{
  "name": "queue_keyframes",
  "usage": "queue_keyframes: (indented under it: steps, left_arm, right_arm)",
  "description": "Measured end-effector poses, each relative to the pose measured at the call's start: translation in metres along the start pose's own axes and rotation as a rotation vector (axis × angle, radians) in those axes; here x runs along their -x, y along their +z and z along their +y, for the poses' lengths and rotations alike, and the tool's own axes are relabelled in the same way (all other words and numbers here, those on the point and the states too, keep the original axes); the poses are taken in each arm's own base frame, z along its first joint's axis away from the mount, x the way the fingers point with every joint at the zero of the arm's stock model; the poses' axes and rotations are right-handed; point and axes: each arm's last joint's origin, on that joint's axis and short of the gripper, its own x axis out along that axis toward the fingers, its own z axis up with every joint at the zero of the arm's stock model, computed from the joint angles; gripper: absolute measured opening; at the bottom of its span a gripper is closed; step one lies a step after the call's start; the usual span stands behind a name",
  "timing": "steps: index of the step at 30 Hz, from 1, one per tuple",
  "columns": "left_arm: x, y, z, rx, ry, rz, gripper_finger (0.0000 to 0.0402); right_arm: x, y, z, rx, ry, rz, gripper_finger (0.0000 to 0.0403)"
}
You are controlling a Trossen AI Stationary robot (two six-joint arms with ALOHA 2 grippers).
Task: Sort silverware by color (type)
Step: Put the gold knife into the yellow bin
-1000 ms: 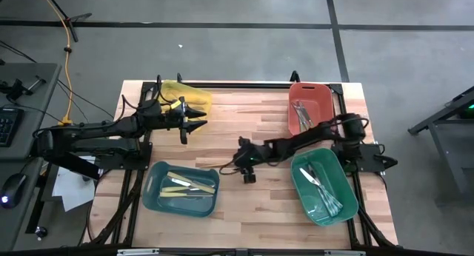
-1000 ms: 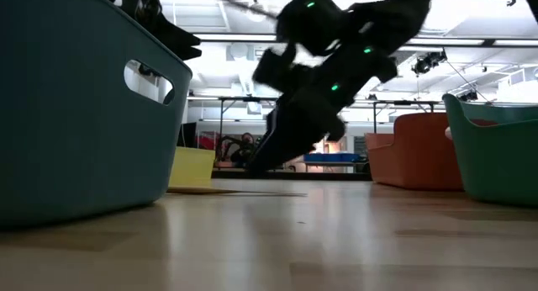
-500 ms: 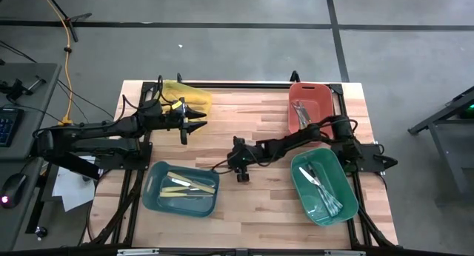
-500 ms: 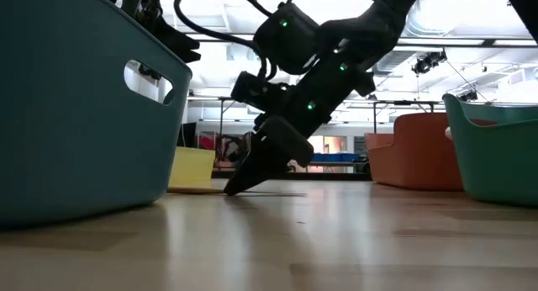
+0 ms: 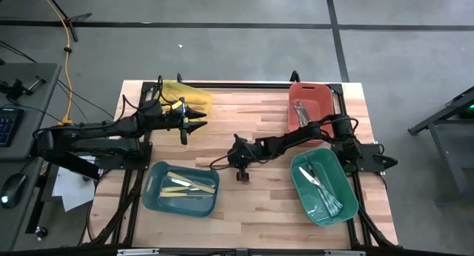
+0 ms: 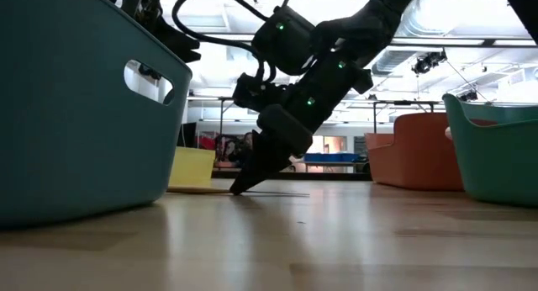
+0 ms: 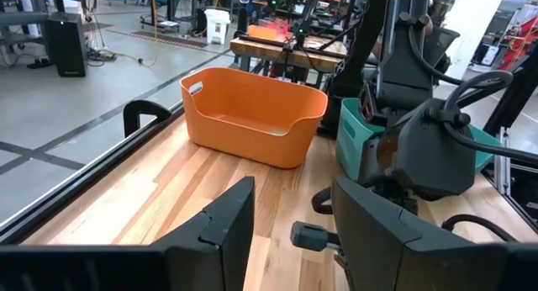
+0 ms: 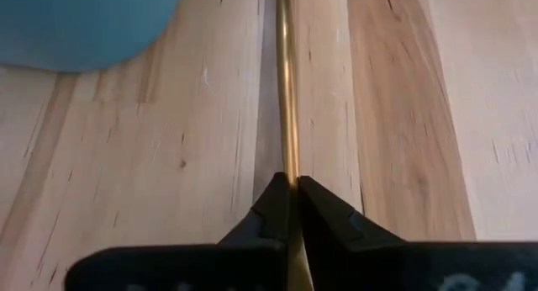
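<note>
Since a second ago the right gripper (image 5: 234, 154) has reached leftward to mid-table, dipped to the wooden tabletop (image 5: 266, 197), and pinched its fingers together on a thin gold-tan metal utensil (image 8: 287, 97) lying flat just beside the blue-teal plastic bin (image 5: 152, 195) at the near left. Cream-yellow pieces (image 5: 189, 183) lie in that bin, silver-grey ones (image 5: 301, 112) in the orange bin (image 5: 296, 90) at the far right, and teal-tinted ones (image 5: 321, 188) in the green bin (image 5: 346, 183) at the near right. Only this gold piece seems unsorted, probably bound for the yellow bin (image 5: 200, 99) at the far left, whose contents are hidden. By that bin hovers the left gripper (image 5: 202, 115), fingers apart and empty.
</note>
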Motion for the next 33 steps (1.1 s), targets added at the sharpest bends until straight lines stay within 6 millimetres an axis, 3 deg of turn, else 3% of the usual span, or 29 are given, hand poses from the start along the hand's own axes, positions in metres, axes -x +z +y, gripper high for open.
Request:
queue_keyframes:
  steps: [7,16,33]
  left_arm:
    - [0.000,-0.001,0.000,0.003,0.001,0.014,0.0149]
    - [0.000,-0.002,0.000,0.005,0.002,0.017,0.0149]
    - [0.000,-0.002,0.000,0.029,0.001,0.015,0.0147]
  right_arm:
    - [0.005,0.003,0.000,-0.016,-0.006,-0.003,0.0003]
    - [0.039,0.009,-0.005,0.002,-0.130,0.031,0.0001]
    - [0.091,-0.014,-0.008,-0.116,-0.213,-0.166,0.0000]
